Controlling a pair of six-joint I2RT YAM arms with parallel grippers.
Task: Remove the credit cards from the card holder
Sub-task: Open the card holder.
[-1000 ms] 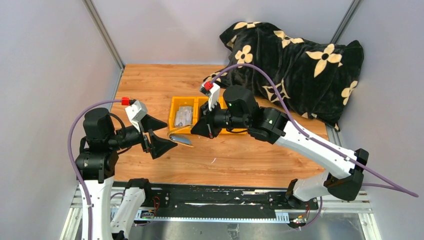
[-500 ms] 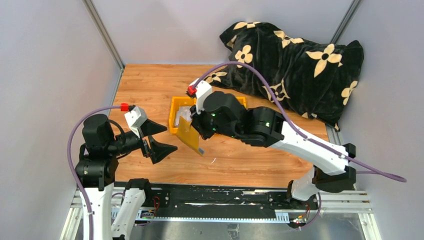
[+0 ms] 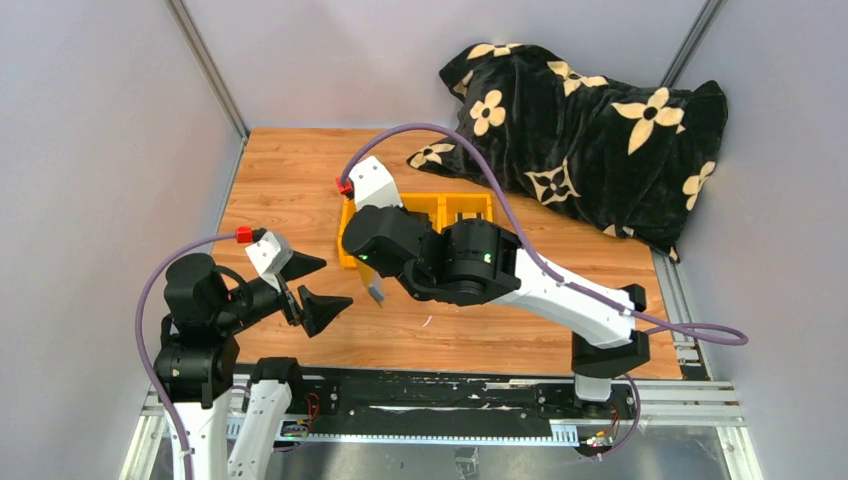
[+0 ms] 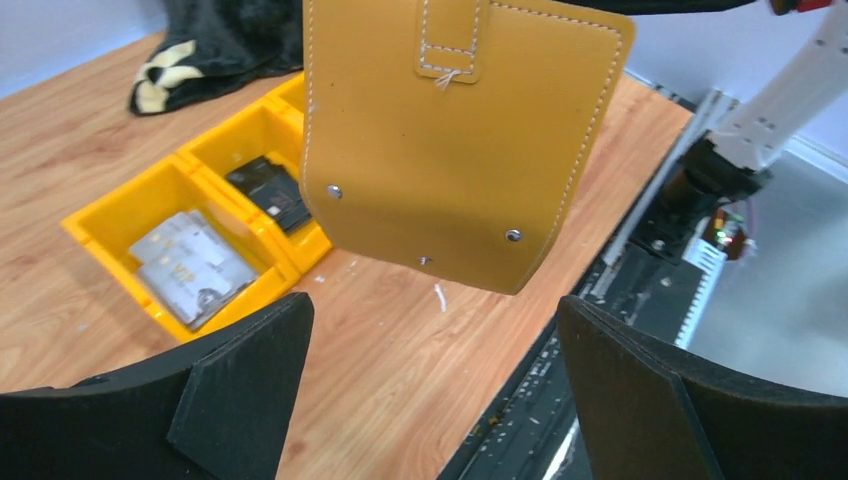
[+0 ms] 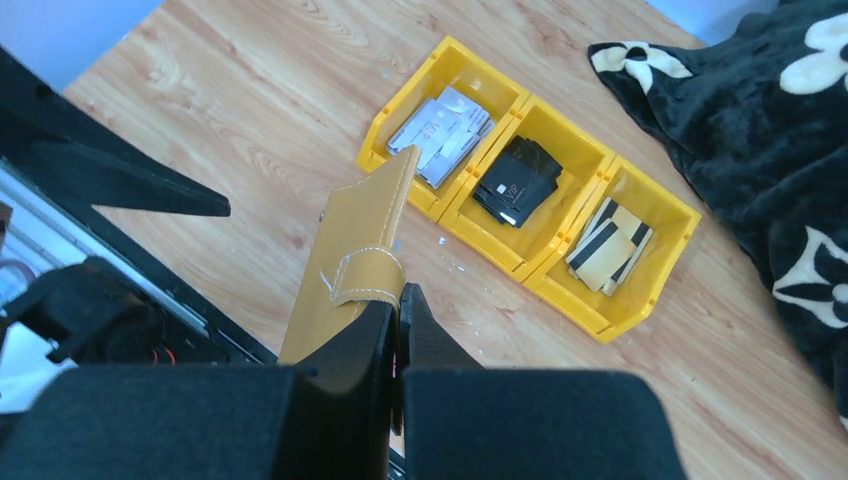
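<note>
While the left gripper (image 3: pixel 333 282) gapes wide, empty, near-left of the yellow plastic tray (image 5: pixel 452 222), the stitched mustard leather card holder (image 4: pixel 460 140) hangs in front of that tray, pinched by the right gripper (image 5: pixel 398 300). Pale flat credit cards (image 5: pixel 440 125) lie in the tray's left bin; a plush flowered blanket (image 3: pixel 600 130) slumps beyond it.

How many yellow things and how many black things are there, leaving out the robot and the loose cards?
Yellow: 2, the card holder and the three-compartment tray
Black: 1, the flower-patterned blanket
Total: 3
</note>
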